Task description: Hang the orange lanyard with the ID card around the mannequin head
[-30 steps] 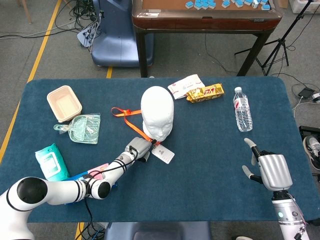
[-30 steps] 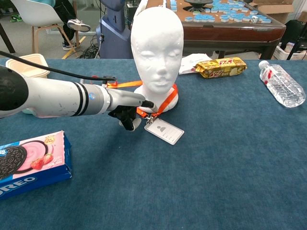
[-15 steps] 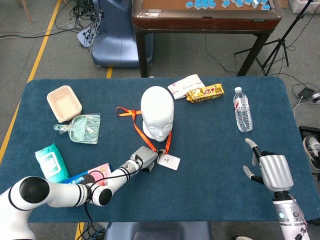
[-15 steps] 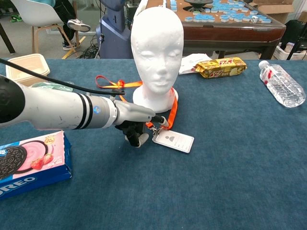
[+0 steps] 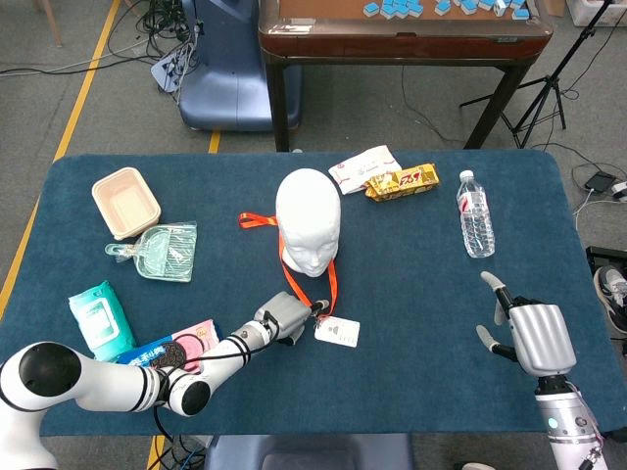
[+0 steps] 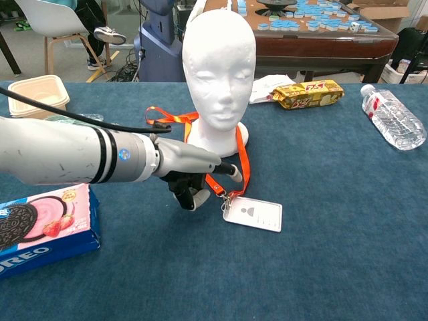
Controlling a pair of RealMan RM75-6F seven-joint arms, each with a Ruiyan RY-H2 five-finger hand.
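- Hard to see exactly how the left hand (image 6: 190, 175) has the strap: in the chest view the fingers (image 6: 226, 169) reach out over the orange lanyard (image 6: 239, 155) just above the clip, but the grip itself is tucked under the hand, so I can't tell whether it's pinched or just hooked.
- The back of the mannequin head (image 5: 309, 220) hides the strap there, so you can't see how the loop sits behind it. The loose end pokes out on the tabletop (image 5: 431, 323) to the left of the head.
- The cookie box (image 6: 40, 226) is cut off at the chest view's left edge, and from above the left arm covers most of it.
- Left arm lies low across the tabletop, forearm pointing toward the mannequin base, hand in front of it.
- Right hand (image 5: 529, 333) sits near the right-front table edge, fingers apart, holding nothing.
- Compared with a second ago, the left hand has pulled back toward the robot, and the ID card (image 6: 253, 214) now lies farther out from the base, with the strap drawn down the neck's front.
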